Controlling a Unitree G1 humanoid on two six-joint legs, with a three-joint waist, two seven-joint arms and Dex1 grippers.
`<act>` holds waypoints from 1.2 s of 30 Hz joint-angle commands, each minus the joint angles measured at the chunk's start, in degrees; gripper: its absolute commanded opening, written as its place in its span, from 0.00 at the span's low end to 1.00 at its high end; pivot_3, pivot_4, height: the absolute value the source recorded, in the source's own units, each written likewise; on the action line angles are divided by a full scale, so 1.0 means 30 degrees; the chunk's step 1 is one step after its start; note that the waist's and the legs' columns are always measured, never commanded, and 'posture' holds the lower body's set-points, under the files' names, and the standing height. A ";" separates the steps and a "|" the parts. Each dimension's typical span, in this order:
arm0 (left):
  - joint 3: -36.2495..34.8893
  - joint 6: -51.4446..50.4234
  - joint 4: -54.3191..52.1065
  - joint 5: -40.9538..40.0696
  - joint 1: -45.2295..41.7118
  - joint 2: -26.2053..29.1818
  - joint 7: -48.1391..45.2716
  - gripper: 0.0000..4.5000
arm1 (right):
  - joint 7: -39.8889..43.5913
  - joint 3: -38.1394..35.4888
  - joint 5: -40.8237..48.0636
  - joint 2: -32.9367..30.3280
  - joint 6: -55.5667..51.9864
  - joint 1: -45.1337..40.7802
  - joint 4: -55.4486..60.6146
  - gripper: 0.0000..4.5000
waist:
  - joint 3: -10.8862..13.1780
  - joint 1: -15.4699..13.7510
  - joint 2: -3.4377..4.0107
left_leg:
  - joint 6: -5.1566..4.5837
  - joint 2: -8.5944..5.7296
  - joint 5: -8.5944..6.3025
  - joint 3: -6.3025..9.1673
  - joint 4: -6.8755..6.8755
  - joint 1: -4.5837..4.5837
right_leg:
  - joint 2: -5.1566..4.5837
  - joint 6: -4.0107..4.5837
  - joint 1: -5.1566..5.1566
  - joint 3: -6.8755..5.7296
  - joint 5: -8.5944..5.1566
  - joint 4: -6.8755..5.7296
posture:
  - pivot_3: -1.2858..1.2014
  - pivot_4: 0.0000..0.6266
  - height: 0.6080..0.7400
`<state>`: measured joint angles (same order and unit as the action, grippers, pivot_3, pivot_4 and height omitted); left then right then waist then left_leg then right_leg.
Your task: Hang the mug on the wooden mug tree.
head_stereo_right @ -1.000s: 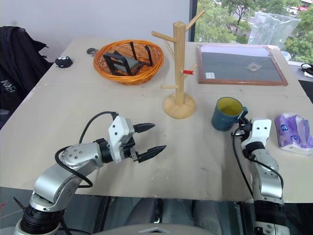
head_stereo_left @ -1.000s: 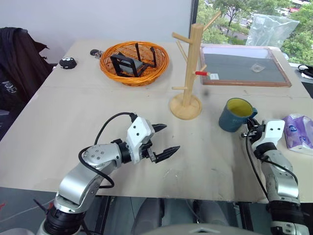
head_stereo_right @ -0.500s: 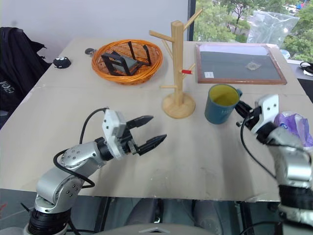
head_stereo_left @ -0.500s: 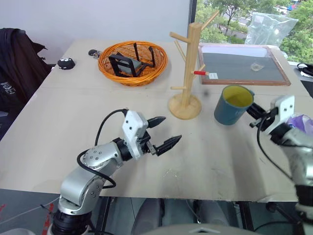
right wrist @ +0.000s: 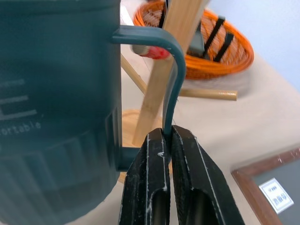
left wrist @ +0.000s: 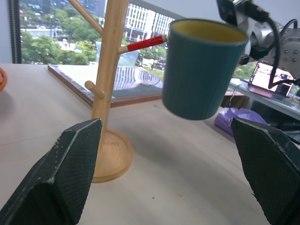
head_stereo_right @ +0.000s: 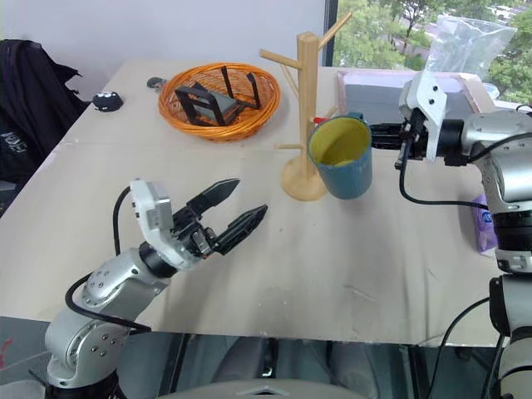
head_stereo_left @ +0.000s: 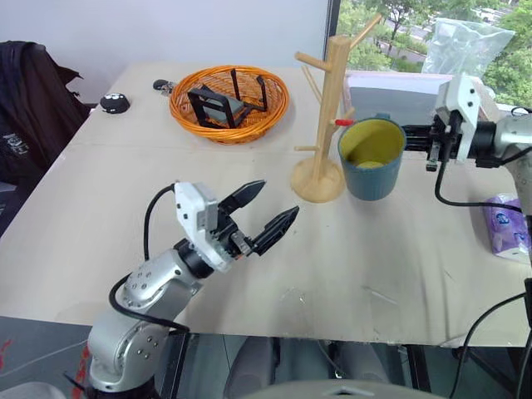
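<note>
Right gripper (right wrist: 166, 140): fingers pinched tight on the mug's (head_stereo_left: 371, 158) loop handle (right wrist: 171, 70), low on the loop, so the upper part of the opening is free for a peg to pass through. Mug carried clear of the bench (head_stereo_left: 399, 258), upright, yellow inside showing, hanging just beside the wooden mug tree (head_stereo_left: 326, 108) on its right.

The red-tipped peg (left wrist: 145, 43) sticks out toward the mug's rim side. In the right wrist view its red tip sits just behind the top of the handle loop, not yet through it as far as I can tell. Judgement: approach stage; the handle has to be lined up and slid over the peg before release.

Left gripper (head_stereo_left: 258, 214): fingers spread wide, holding nothing, raised over the near bench and pointing toward the tree. Likely kept out of the way, or ready to steady the base.

Orange wicker basket (head_stereo_left: 229, 101) farther back, well apart from the action.
</note>
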<state>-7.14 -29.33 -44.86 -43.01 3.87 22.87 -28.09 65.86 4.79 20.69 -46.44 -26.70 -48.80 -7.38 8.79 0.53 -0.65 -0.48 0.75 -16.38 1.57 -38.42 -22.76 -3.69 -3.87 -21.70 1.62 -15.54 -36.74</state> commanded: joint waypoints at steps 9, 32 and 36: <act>0.0245 0.2162 -0.0472 0.0971 0.0638 0.0370 -0.0690 1.00 | -0.2206 0.0346 -0.0914 0.1674 -0.2557 -0.2018 0.1439 0.01 | 0.0003 0.0037 0.0005 | -0.0003 -0.0018 -0.0001 -0.0005 0.0000 -0.0003 | 0.0001 0.0000 -0.0004 -0.0001 0.0000 -0.0004 | 0.52 0.24 0.98; 0.0442 0.2646 0.0316 0.0858 0.0125 0.0164 -0.0460 1.00 | -0.2535 -0.0445 -0.0734 0.0713 -0.5553 -0.3391 0.2879 0.98 | 0.0003 0.0026 0.0005 | -0.0024 -0.0024 -0.0013 0.0009 0.0004 -0.0007 | -0.0001 0.0000 -0.0007 -0.0013 0.0000 -0.0008 | 0.52 0.24 0.98; 0.0405 0.2247 0.0503 0.1530 0.0353 0.0400 0.0175 1.00 | -0.2136 -0.2513 0.0988 -0.0460 -0.6968 -0.2211 0.3316 0.98 | 0.0002 -0.0010 0.0003 | -0.0035 -0.0029 -0.0019 0.0016 0.0004 -0.0014 | -0.0004 0.0000 -0.0007 -0.0015 0.0000 -0.0004 | 0.52 0.24 0.98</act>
<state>-5.96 -22.79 -42.24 -39.65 4.59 23.53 -28.48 58.56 2.44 20.77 -45.62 -45.92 -56.55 0.14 8.79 0.50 -0.64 -0.59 0.67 -16.44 1.62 -38.40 -22.81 -3.70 -3.87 -21.71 1.57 -15.54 -36.74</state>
